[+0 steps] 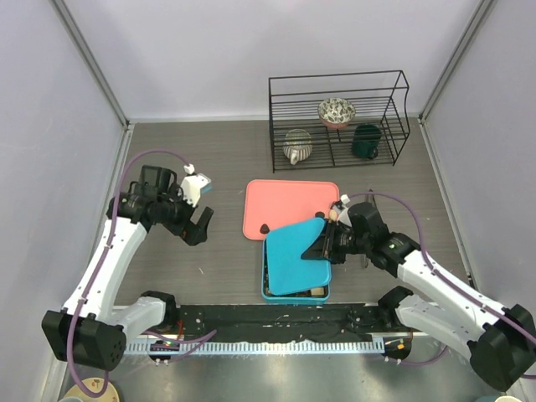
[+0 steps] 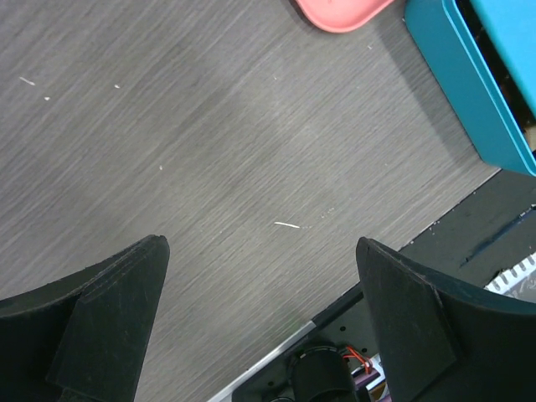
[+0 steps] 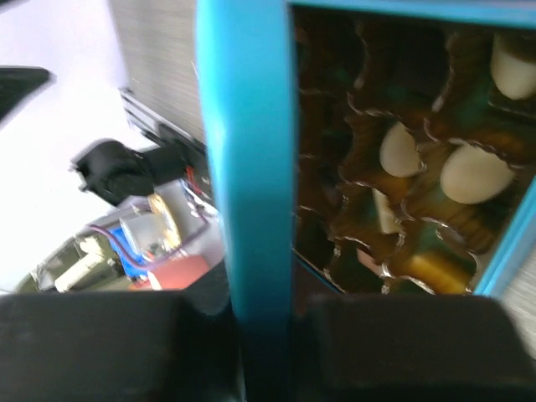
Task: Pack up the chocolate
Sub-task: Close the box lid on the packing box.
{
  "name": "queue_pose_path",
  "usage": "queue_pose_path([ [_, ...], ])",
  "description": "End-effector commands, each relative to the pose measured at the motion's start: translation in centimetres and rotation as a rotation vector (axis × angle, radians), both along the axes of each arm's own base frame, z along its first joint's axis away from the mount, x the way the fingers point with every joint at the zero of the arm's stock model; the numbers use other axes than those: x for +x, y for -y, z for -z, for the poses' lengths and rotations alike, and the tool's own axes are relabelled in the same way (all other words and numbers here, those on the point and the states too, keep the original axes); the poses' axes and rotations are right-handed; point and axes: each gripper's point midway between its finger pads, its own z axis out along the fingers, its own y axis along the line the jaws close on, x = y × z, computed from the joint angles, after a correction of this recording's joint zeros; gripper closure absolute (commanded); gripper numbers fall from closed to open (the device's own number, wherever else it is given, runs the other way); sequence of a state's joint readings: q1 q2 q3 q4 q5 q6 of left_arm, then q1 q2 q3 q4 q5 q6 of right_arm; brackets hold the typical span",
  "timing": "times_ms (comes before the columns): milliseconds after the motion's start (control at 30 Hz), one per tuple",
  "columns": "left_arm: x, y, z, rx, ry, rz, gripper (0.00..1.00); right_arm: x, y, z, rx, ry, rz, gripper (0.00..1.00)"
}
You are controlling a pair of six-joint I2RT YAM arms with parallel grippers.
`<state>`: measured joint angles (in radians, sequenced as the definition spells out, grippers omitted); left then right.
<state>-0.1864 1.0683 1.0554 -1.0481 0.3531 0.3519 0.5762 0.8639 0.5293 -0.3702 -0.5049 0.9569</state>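
Observation:
The teal lid (image 1: 295,255) lies tilted over the teal box (image 1: 266,291), and my right gripper (image 1: 328,245) is shut on its right edge. In the right wrist view the lid's edge (image 3: 243,167) runs between my right gripper (image 3: 268,311) fingers. Beside it, cream-white chocolate pieces (image 3: 400,151) sit in the box's brown compartments (image 3: 352,218). The pink tray (image 1: 289,201) behind the box carries two small dark chocolate pieces (image 1: 263,227). My left gripper (image 1: 198,224) hangs open over bare table left of the tray, nothing between its fingers (image 2: 117,301).
A black wire rack (image 1: 338,120) at the back right holds a patterned bowl (image 1: 336,110), a striped pot (image 1: 297,146) and a dark green mug (image 1: 365,141). The left wrist view shows the pink tray's corner (image 2: 339,12) and the teal box's side (image 2: 456,79).

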Motion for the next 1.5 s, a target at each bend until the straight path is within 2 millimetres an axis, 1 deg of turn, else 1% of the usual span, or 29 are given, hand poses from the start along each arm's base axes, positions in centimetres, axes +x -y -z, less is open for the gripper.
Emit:
queue_pose_path([
  [0,-0.6,0.4,-0.2,-0.027,0.012,0.032,0.00,-0.8,0.2,0.5,-0.040,0.004,-0.096,0.72],
  [33,-0.7,0.4,-0.2,-0.027,0.015,0.036,0.00,-1.0,0.2,0.6,-0.040,-0.005,-0.104,0.66],
  [67,-0.8,0.3,-0.3,-0.026,0.020,0.036,0.00,-1.2,0.1,0.7,-0.039,-0.018,-0.114,0.57],
  [167,-1.0,0.4,-0.6,-0.031,0.033,0.045,0.00,-1.6,0.8,1.9,-0.093,-0.052,-0.111,0.43],
  [267,-1.3,0.3,-0.7,-0.026,0.037,0.062,0.00,-1.9,1.7,2.5,-0.155,-0.060,-0.107,0.37],
  [300,-1.3,0.3,-0.7,-0.026,0.039,0.069,0.00,-1.8,1.8,2.1,-0.161,-0.048,-0.107,0.36],
  [333,-1.4,0.3,-0.7,-0.023,0.039,0.074,0.00,-2.2,2.3,2.4,-0.193,-0.060,-0.120,0.34],
  [367,-1.4,0.3,-0.7,-0.022,0.041,0.073,0.00,-1.8,2.4,1.9,-0.206,-0.046,-0.119,0.32],
  [433,-1.4,0.4,-0.9,-0.027,0.040,0.077,0.00,-2.1,2.9,1.9,-0.248,-0.068,-0.130,0.31],
  [467,-1.5,0.5,-0.9,-0.032,0.035,0.077,0.00,-1.8,3.0,1.2,-0.260,-0.046,-0.135,0.30],
  [500,-1.5,0.5,-1.0,-0.035,0.036,0.079,0.00,-1.7,3.3,1.3,-0.282,-0.043,-0.134,0.30],
  [567,-1.5,0.6,-1.2,-0.042,0.036,0.081,0.00,-2.2,4.0,1.6,-0.330,-0.065,-0.156,0.28],
  [633,-1.6,0.7,-1.6,-0.048,0.039,0.084,0.00,-3.1,4.7,2.4,-0.370,-0.113,-0.176,0.26],
  [733,-1.6,0.8,-2.1,-0.052,0.054,0.089,0.00,-3.9,6.1,3.4,-0.452,-0.153,-0.194,0.25],
  [800,-1.6,0.8,-2.2,-0.055,0.052,0.091,0.00,-4.0,6.7,3.4,-0.475,-0.141,-0.196,0.26],
  [867,-1.6,1.0,-2.5,-0.065,0.052,0.096,0.00,-4.6,7.2,3.6,-0.505,-0.168,-0.212,0.27],
  [933,-1.6,1.1,-2.5,-0.070,0.048,0.098,0.00,-5.0,7.9,3.6,-0.546,-0.191,-0.232,0.25],
  [967,-1.6,1.3,-2.5,-0.077,0.047,0.101,0.00,-4.4,7.8,3.0,-0.550,-0.168,-0.227,0.24],
  [1033,-1.7,1.4,-2.4,-0.084,0.044,0.102,0.00,-3.9,7.7,2.6,-0.559,-0.157,-0.221,0.24],
  [1133,-1.8,1.5,-2.1,-0.091,0.043,0.106,0.00,-3.0,7.7,2.6,-0.581,-0.140,-0.201,0.24],
  [1233,-2.1,1.4,-1.9,-0.086,0.042,0.113,0.00,-1.7,8.2,2.4,-0.622,-0.096,-0.158,0.24],
  [1267,-2.1,1.4,-1.9,-0.087,0.043,0.115,0.00,-0.6,8.4,1.6,-0.636,-0.059,-0.129,0.24],
  [1300,-2.1,1.3,-1.8,-0.083,0.044,0.116,0.00,0.5,9.4,1.4,-0.689,-0.023,-0.080,0.25],
  [1333,-2.0,1.3,-1.8,-0.080,0.052,0.117,0.00,1.6,9.6,0.7,-0.702,0.005,-0.048,0.28],
  [1367,-1.9,1.3,-1.7,-0.076,0.053,0.117,0.00,2.6,10.3,0.5,-0.718,0.011,0.001,0.30],
  [1400,-1.8,1.3,-1.6,-0.073,0.054,0.118,0.00,3.8,11.3,0.3,-0.762,0.038,0.052,0.39],
  [1467,-1.8,1.2,-1.5,-0.069,0.052,0.119,0.00,5.3,11.9,0.2,-0.766,0.047,0.140,0.49],
])
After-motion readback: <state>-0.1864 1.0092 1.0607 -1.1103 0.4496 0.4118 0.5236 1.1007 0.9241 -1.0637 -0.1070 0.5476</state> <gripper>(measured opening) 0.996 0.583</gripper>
